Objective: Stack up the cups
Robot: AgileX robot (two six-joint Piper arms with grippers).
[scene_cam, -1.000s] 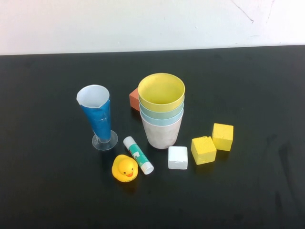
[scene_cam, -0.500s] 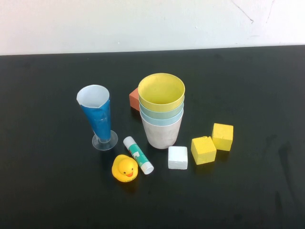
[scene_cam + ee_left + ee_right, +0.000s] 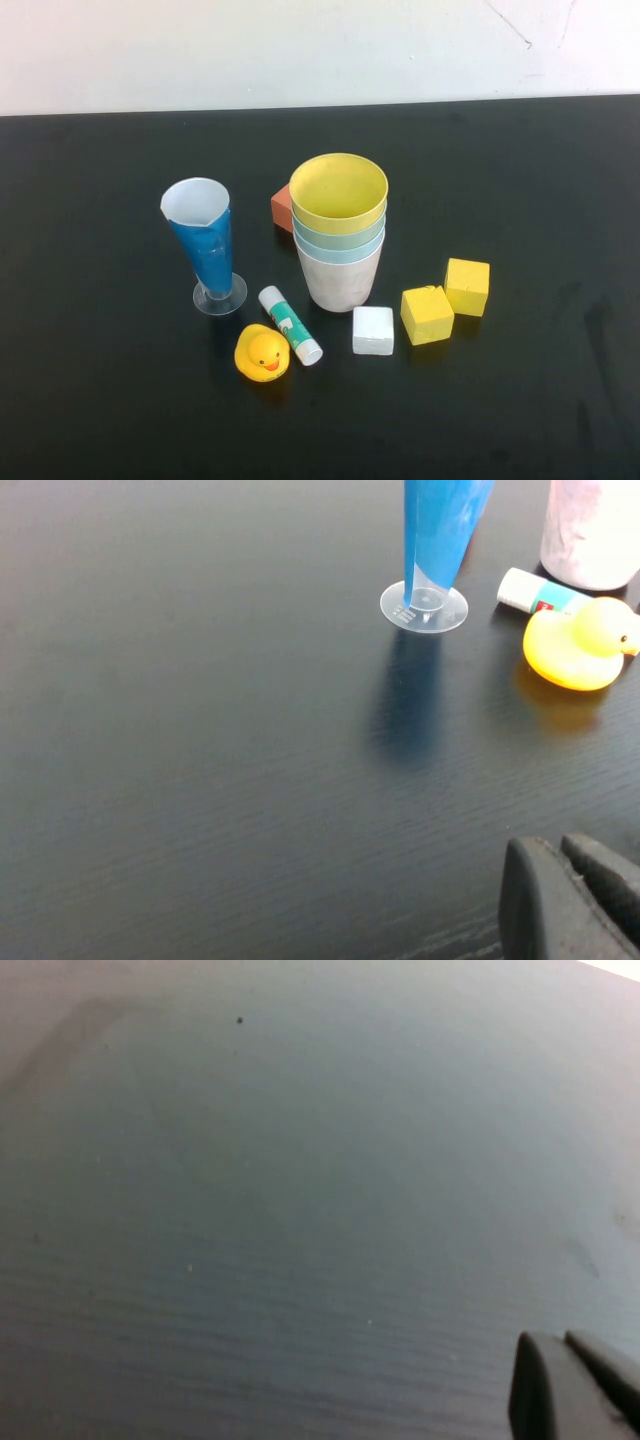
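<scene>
No change across frames: nothing is moving. The stacked cups (image 3: 339, 232) are sitting where they were, centre table, and neither arm is entering the high view.

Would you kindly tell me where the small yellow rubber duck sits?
High view: yellow rubber duck sits front-left of the cup stack, touching the white glue stick.

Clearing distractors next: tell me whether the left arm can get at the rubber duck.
Probably yes: bare table lies between the shut left gripper and the rubber duck, though the glue stick crowds it.
</scene>
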